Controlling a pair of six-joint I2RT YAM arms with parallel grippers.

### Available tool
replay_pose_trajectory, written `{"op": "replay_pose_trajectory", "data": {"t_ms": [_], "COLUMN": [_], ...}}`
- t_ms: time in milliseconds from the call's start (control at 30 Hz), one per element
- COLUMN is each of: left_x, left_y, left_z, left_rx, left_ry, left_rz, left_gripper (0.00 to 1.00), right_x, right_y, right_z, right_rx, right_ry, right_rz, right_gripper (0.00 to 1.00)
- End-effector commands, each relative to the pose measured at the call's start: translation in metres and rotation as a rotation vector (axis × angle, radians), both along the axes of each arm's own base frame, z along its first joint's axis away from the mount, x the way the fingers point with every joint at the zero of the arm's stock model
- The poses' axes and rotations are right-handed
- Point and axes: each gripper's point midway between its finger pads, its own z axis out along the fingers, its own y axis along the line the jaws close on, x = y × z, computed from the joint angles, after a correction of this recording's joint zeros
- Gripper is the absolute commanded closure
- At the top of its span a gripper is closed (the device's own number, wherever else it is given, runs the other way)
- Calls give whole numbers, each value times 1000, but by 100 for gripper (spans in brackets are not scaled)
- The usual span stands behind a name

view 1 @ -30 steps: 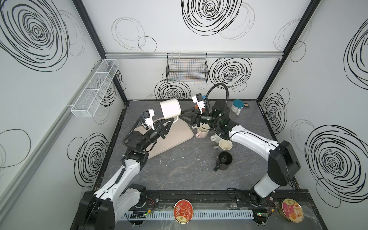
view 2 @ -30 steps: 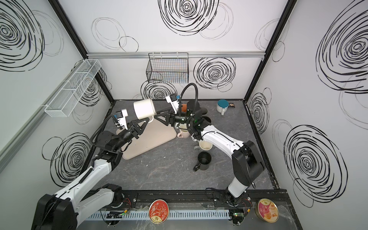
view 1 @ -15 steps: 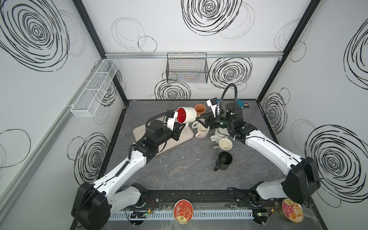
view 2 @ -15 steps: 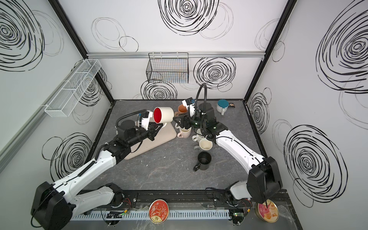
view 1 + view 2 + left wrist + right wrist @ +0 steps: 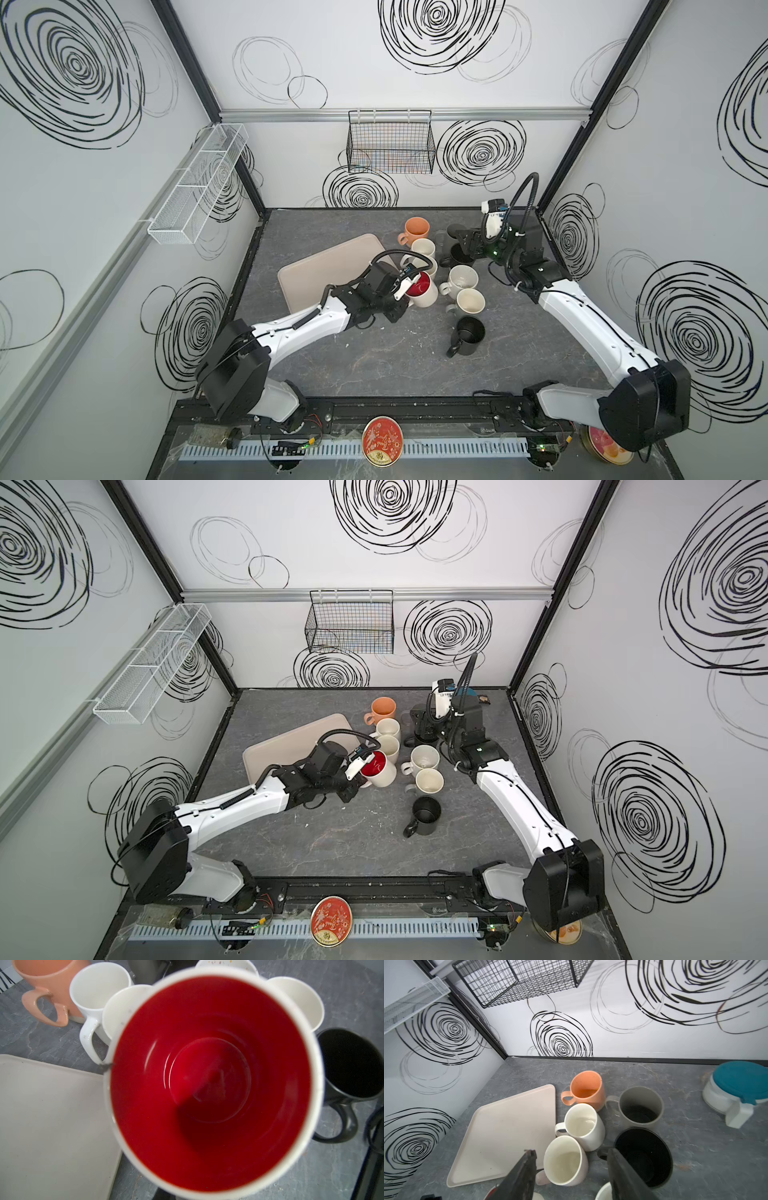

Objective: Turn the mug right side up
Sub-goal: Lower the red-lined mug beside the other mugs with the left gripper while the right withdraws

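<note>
While its glossy red inside faces upward, the white-walled mug (image 5: pixel 423 289) is seen still tilted just beside the tray (image 5: pixel 328 266) and the other cups (image 5: pixel 462 277), clamped narrowly by the left gripper (image 5: pixel 406 302). The right gripper (image 5: pixel 571 1151) is spread partway, with nothing held.

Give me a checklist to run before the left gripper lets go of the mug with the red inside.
1. Red-lined mug mouth up: not yet, still tilted.
2. Its base resting on the table: cannot tell.
3. Left gripper shut on it: ok.
4. Gap to the white mug behind it: cannot tell; they overlap in both top views.
5. Right gripper open, empty, away from it: ok.
</note>
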Motion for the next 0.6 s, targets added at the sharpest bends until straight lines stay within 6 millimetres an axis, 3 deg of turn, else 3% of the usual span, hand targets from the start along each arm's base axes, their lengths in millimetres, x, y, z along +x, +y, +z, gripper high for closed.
{"op": "replay_pose_trajectory", "data": {"t_ms": [0, 567], "left_x": [16, 19], "left_y": [-15, -25], "left_z": [22, -31], "left_rx": [8, 233], "left_ry": [-109, -55], "left_rz": [-27, -63], "left_gripper": [100, 100], "right_x": [-5, -5], "right_y": [-16, -66], "right_z": [-10, -26], "right_rx": [-44, -111], "right_ry": [23, 54], "right_rz": [-43, -218], "right_gripper": [41, 36]}}
